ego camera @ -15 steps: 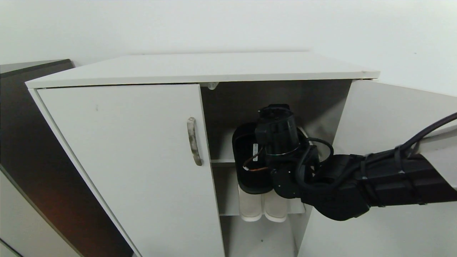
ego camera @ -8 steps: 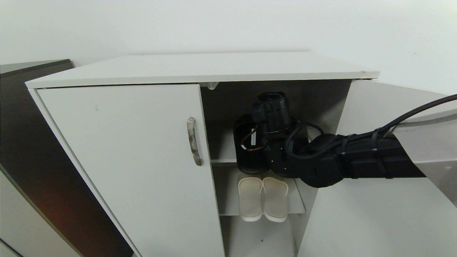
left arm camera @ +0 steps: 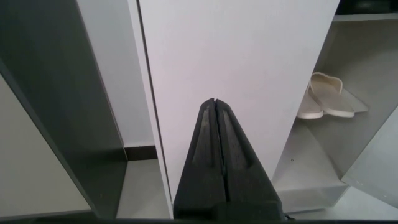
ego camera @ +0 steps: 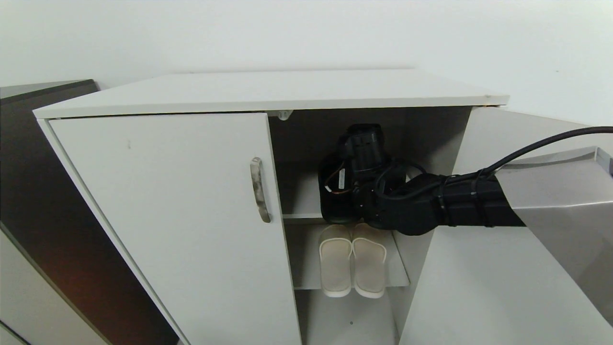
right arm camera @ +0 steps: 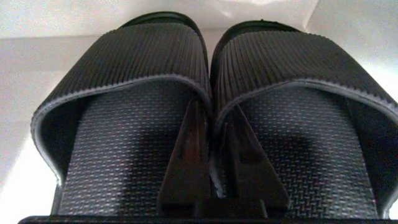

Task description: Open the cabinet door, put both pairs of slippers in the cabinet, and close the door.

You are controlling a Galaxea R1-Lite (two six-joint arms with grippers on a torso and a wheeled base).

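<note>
Black slippers pinched between right fingers

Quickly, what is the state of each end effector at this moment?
Left end effector: closed, holding nothing.
Right end effector: closed on the black slippers, pinching both together.

The white board cabinet has a smooth, matt laminate-like skin. Its curved door handle is dull, blotched brushed metal. The black rubbery slippers show finely ribbed straps and diamond-grained footbeds, and the right gripper closed on them is matt black plastic. At six o'clock of them, the cream foam-like slippers look smooth and softly matt.
</note>
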